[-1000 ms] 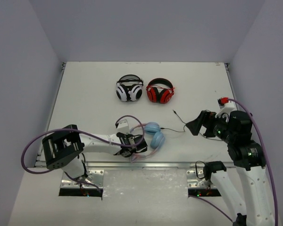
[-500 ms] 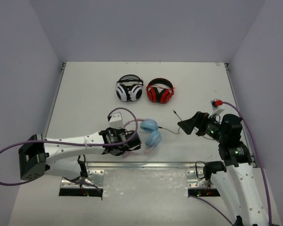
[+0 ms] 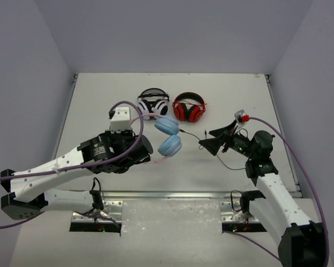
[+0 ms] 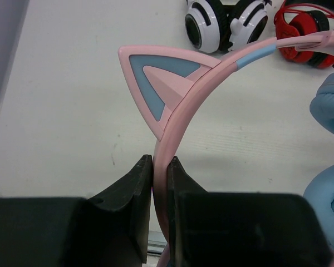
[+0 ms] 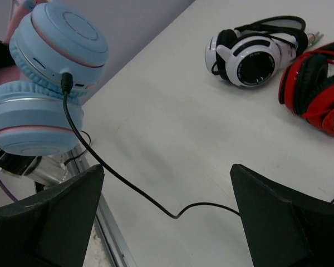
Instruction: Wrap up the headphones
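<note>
Fingers (image 4: 138, 186) of the left gripper (image 4: 160, 167) are pressed in on the pink headband of the headphones (image 4: 181, 108), pinching the thin band flat between their dark pads. Just above that pinch a cat ear stands up from the band, pink with a light blue inner triangle, and a short light blue segment marks the band further along. The band curves away from the pads and to the right, down to two padded light blue ear cups at the right edge of the left wrist view.

From the top camera, the left gripper (image 3: 146, 152) holds the band at its near-left end, and the two cups (image 3: 168, 125) sit to its right, one beyond the other, near the middle of the table (image 3: 94, 105). In the right wrist view the cups (image 3: 170, 146) appear lifted off the surface, one stacked over the other.

A thin black cable (image 5: 103, 164) plugs into the upper cup, drops to the table and runs toward the right gripper (image 5: 167, 172). Its fingers (image 5: 58, 214) are spread wide with the cable lying on the table between them, untouched as far as can be seen. From above, the right gripper (image 3: 207, 141) sits just right of the cups, apart from them.

White-and-black headphones (image 3: 152, 104) and red-and-black headphones (image 3: 189, 108) lie side by side beyond.
</note>
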Robot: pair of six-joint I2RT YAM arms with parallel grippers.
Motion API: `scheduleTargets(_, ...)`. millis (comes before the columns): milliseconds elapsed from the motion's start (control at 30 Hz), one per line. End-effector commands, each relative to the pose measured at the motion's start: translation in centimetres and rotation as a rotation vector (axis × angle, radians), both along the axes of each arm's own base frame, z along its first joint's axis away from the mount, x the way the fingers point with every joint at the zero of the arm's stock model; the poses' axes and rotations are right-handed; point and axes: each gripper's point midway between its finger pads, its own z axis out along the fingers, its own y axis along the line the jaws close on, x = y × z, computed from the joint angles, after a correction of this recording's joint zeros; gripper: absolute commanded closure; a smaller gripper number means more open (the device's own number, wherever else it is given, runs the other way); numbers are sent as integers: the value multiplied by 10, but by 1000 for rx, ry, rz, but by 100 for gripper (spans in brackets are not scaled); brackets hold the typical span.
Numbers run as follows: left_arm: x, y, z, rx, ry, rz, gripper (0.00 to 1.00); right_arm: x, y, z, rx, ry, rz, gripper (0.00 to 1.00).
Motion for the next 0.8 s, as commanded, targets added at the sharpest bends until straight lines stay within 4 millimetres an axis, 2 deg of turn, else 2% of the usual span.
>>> scheduleTargets(0,5,11,43,-47,-113,9,100,6,10,23,-54,-176,90,4)
scheduleTargets(33,5,13,50,-74,-131,13,100,1,16,23,-45,-192,141,7)
scheduleTargets(100,5,19,63,-126,-173,29,100,-8,27,6,-47,-156,204,9)
scheduleTargets(167,6,22,78,-168,-219,36,99,-12,32,-2,-63,-175,228,11)
scheduleTargets(200,8,21,85,-190,-243,40,100,-13,30,-11,-67,-159,215,12)
scheduleTargets(333,9,27,109,-235,-295,58,100,-11,28,-15,-62,-198,182,12)
scheduleTargets(433,9,23,131,-287,-320,19,100,3,25,-18,-78,-194,136,15)
scheduleTargets(467,8,24,141,-303,-332,10,100,15,22,-15,-100,-214,87,16)
scheduleTargets(567,6,27,160,-348,-355,9,100,28,20,-15,-96,-196,44,27)
scheduleTargets(600,6,27,164,-354,-360,6,100,29,22,-8,-78,-221,61,28)
scheduleTargets(633,7,25,167,-356,-363,0,100,27,28,-12,-58,-188,102,32)
scheduleTargets(733,8,20,172,-364,-364,-18,100,34,32,-15,-49,-178,94,33)
scheduleTargets(767,8,19,173,-365,-363,-21,100,36,32,-13,-46,-179,93,37)
